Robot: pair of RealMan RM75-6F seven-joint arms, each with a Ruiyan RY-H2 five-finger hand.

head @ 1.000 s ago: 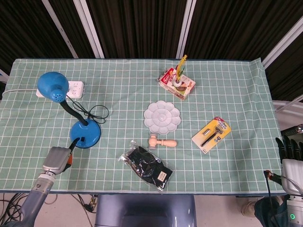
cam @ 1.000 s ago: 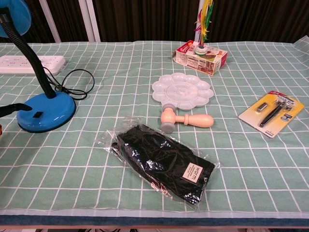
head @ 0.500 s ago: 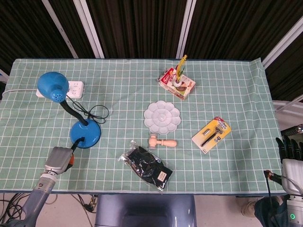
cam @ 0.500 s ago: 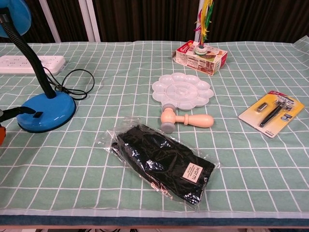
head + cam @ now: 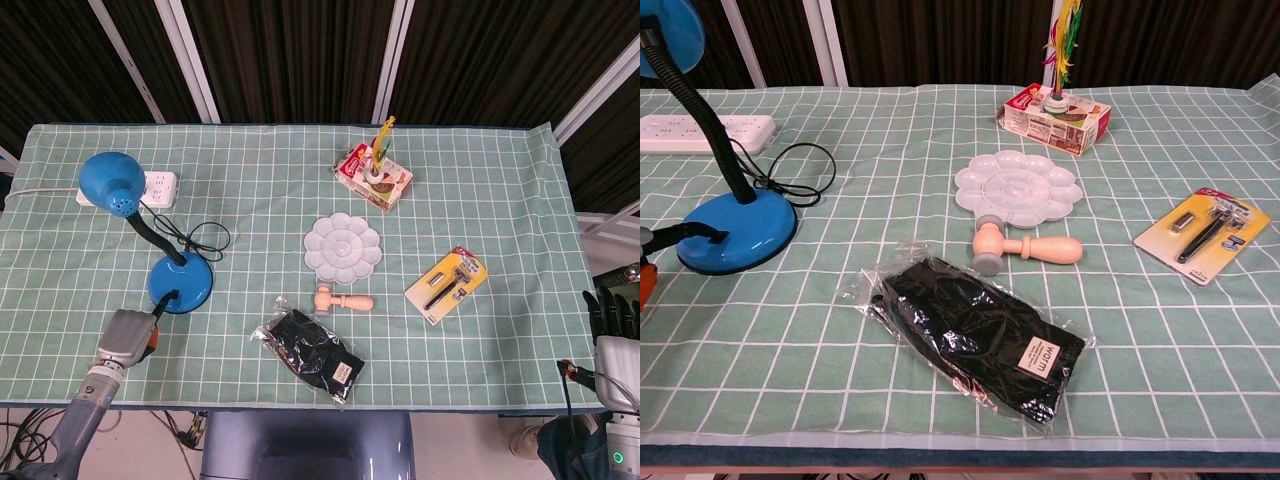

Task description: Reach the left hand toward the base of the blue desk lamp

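Note:
The blue desk lamp stands at the table's left, with its round base, a black gooseneck and a blue shade. My left hand is at the front left edge, just in front of the base. One dark finger stretches to the base's front rim and seems to touch it by the small black switch. The rest of that hand is hidden by its grey wrist. My right hand hangs off the table's right side, its dark fingers straight and holding nothing.
A white power strip and a looped black cord lie behind the lamp. A bagged black item, a wooden mallet, a white palette, a razor pack and a red box fill the middle and right.
My left hand has hardly moved along the front edge. In the chest view its finger now reaches further right at the base. The right hand is still.

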